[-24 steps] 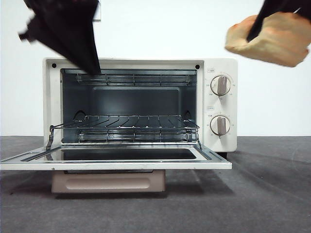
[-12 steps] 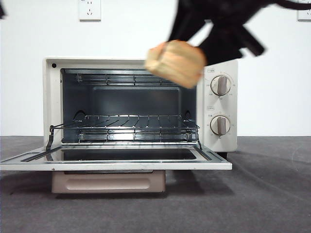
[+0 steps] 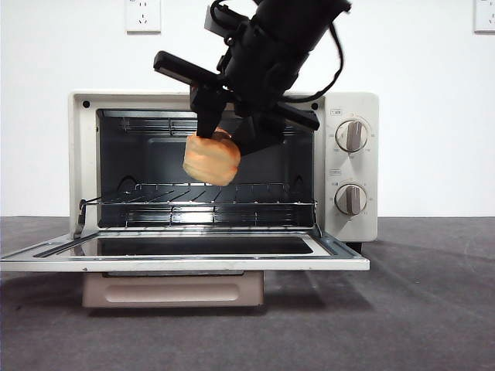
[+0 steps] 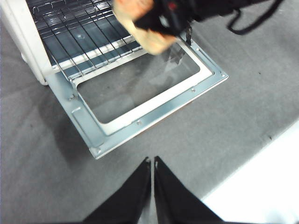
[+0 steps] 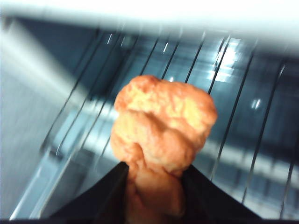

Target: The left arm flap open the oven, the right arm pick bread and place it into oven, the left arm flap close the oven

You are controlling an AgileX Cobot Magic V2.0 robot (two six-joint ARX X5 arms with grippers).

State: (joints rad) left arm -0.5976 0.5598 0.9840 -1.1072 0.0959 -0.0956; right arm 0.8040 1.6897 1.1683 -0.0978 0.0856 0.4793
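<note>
The oven [image 3: 224, 166] stands on the grey surface [image 3: 418, 309] with its door [image 3: 186, 255] folded flat toward the front edge, so the opening step looks done. The step in hand is the placing: the right tool [image 3: 224, 139] pinches the bread [image 3: 211, 158] between its jaws and holds it in the air at the oven mouth, above the wire rack [image 3: 205, 202] and not touching it. In the right wrist view the bread [image 5: 161, 135] sits clamped at its near end, its free end pointing at the rack bars [image 5: 233, 107]; that view is blurred, so how deep the jaws bite is hard to tell.

To do this well, I judge the bread should go further inward past the door hinge line and then come down until it rests across several bars near the rack's middle. The tool should release only once the loaf bears on the wire. Dropped from this height it could roll forward onto the door glass [image 4: 140, 88]. The bulky wrist has to clear the upper edge of the opening, so a low, level approach seems safer than a steep one. After release, the jaws should back straight out without dragging the crust.

The left tool [image 4: 152, 163] waits, jaws pressed together, over bare surface well off the door's front edge, clear of the working arm.
</note>
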